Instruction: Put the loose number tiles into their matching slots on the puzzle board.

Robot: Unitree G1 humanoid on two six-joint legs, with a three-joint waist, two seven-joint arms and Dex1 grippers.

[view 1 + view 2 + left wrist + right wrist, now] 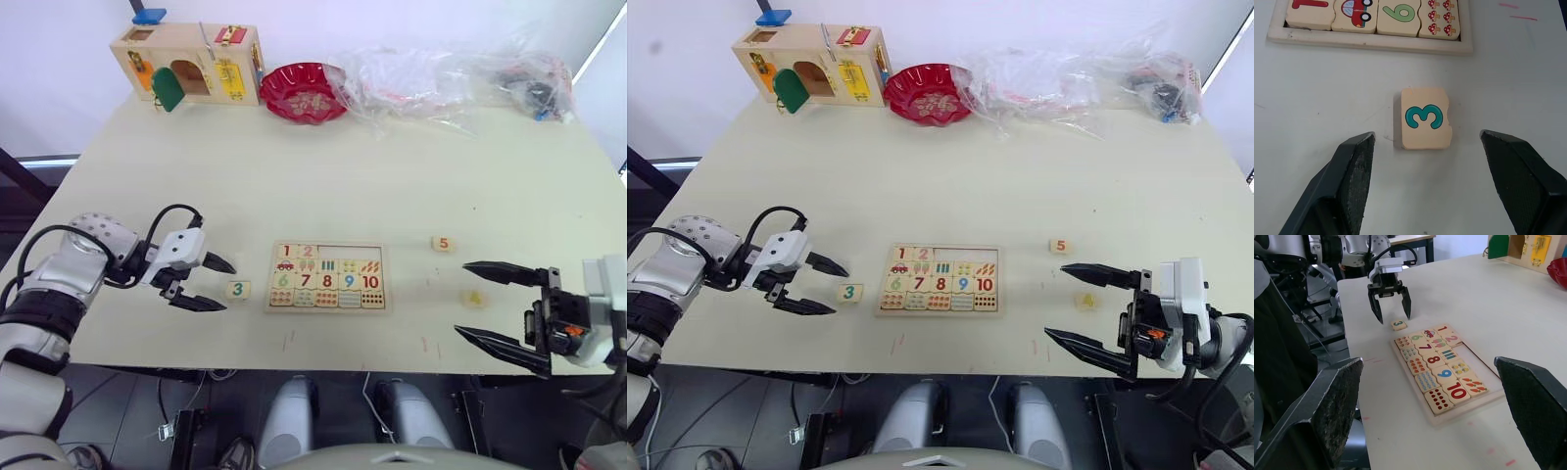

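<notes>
We see the 3 tile (1425,118) flat on the bench (392,176), just left of the puzzle board (328,278). Our left gripper (209,283) straddles it, fingers open. The right gripper (1087,308) is open near tile 4 (1085,301). An off-centre pinch could skid the tile.

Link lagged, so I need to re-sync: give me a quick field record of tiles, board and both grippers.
board: puzzle board flat at table centre, 1 and 2 seated in top row, three top-row slots empty
tile 3: 3 tile loose on table, just off the board's left edge
tile 5: 5 tile loose, right of board
tile 4: 4 tile loose, near right gripper's fingers
left gripper: left gripper open, at the 3 tile
right gripper: right gripper open, not gripping
</notes>
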